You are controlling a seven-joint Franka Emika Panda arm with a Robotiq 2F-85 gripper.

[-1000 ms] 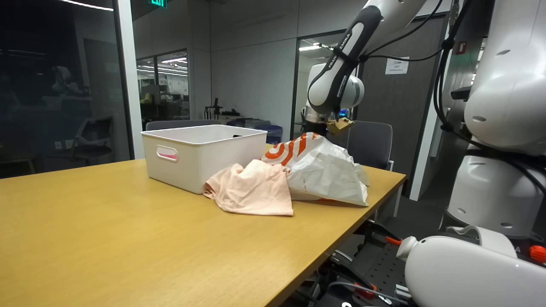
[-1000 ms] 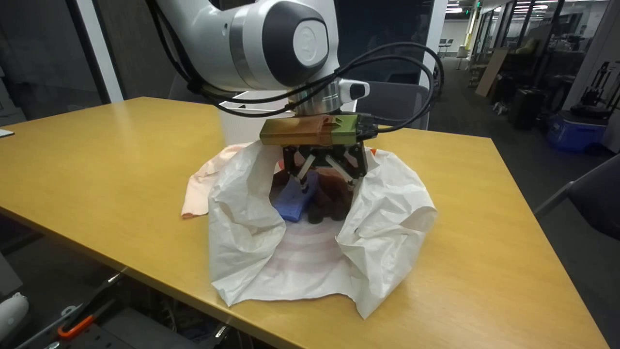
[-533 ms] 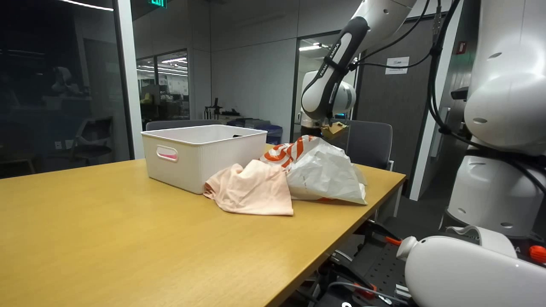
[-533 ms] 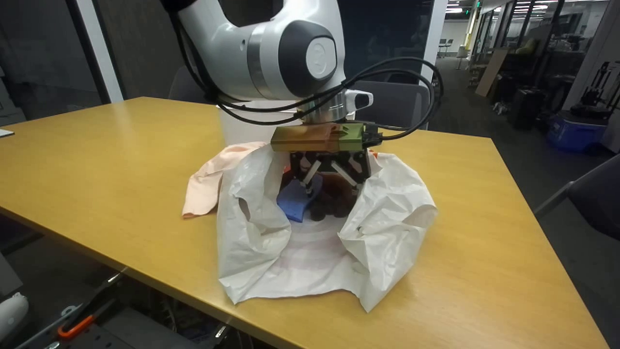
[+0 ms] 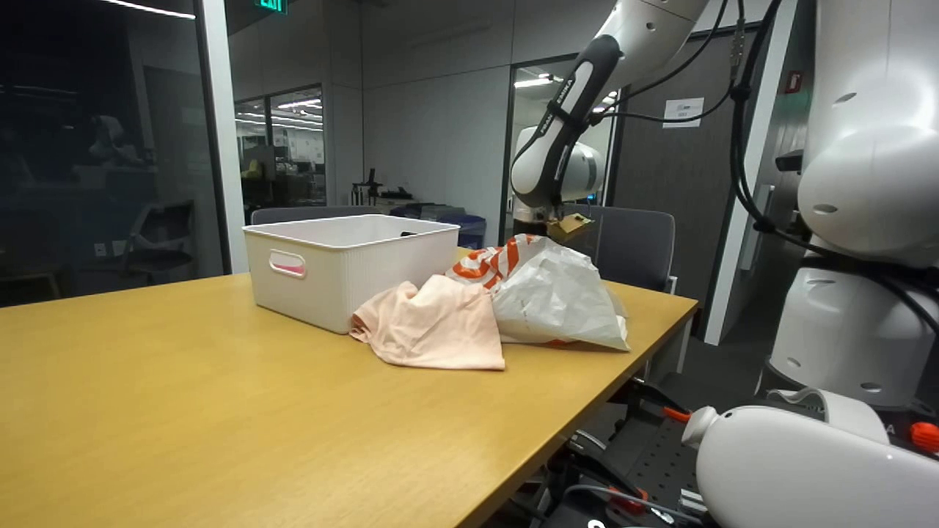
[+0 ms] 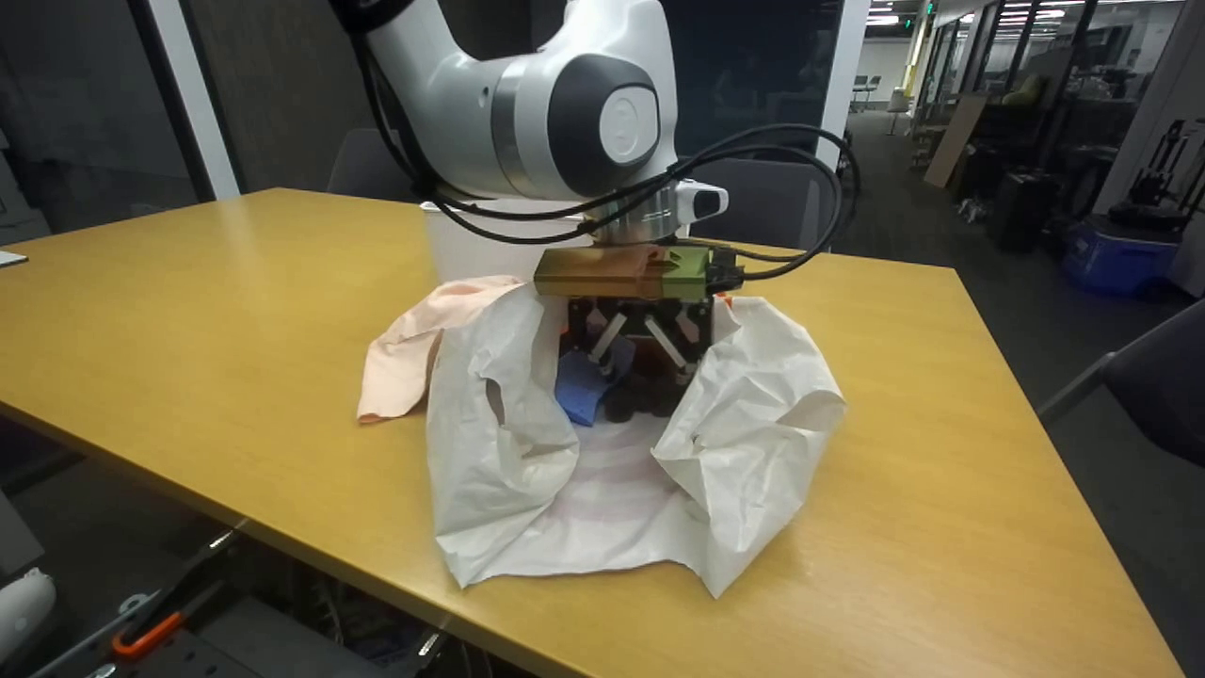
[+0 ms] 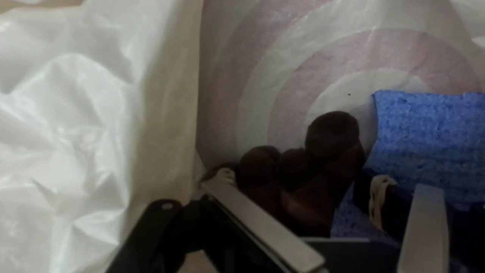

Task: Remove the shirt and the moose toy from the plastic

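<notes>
Gaping, the black tool flanks the brown plush moose left in the white plastic bag; peach cloth shirt outside.

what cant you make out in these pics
Much of the dark brown soft toy: behind the black two-finger gripper, wrist view.
Flat blue textured item: cut by the wrist view's right edge.
Floor of the white rectangular plastic bin: hidden by its walls in an exterior view.
Gripper's fingertips: behind the crumpled white plastic bag in an exterior view.
Whether the crumpled peach fabric is a shirt: obscured by folds, both exterior views.
</notes>
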